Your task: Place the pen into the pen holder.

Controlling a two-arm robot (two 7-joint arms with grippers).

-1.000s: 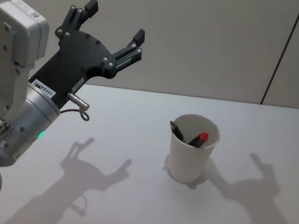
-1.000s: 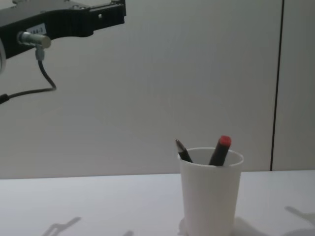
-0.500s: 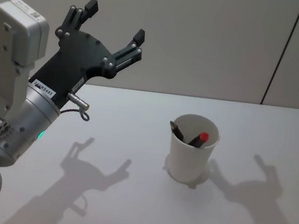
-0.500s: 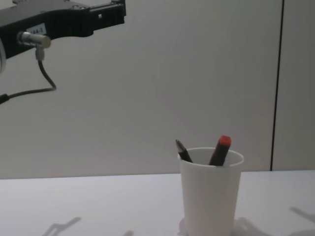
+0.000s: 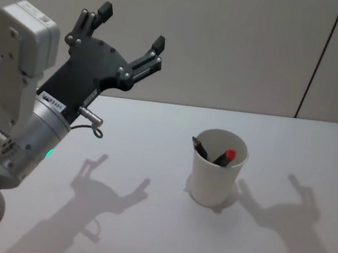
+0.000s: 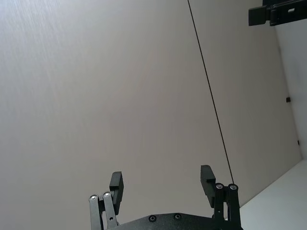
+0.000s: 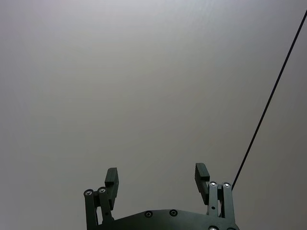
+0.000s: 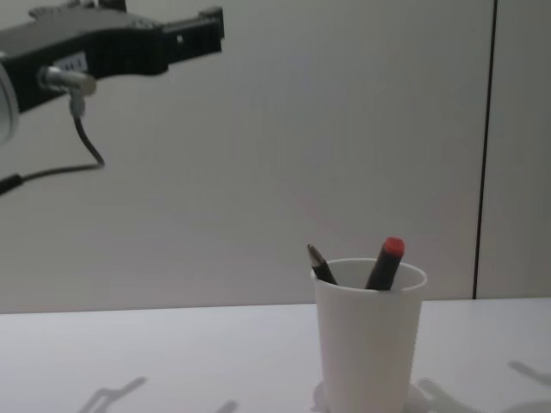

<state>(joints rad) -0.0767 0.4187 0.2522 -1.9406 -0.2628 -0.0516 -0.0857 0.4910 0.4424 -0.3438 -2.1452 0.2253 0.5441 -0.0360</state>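
pen (image 5: 224, 157) bodies hidden inside pen holder (image 5: 213, 180), perhaps two

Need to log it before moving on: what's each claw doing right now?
Left claw: open, empty, raised left of the pen holder.
Right claw: open, empty.

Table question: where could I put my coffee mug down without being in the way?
The table is bare all around the white cup, which holds two pens: a wide stretch to its left, under the raised left tool, and another to its right. Nowhere is crowded.
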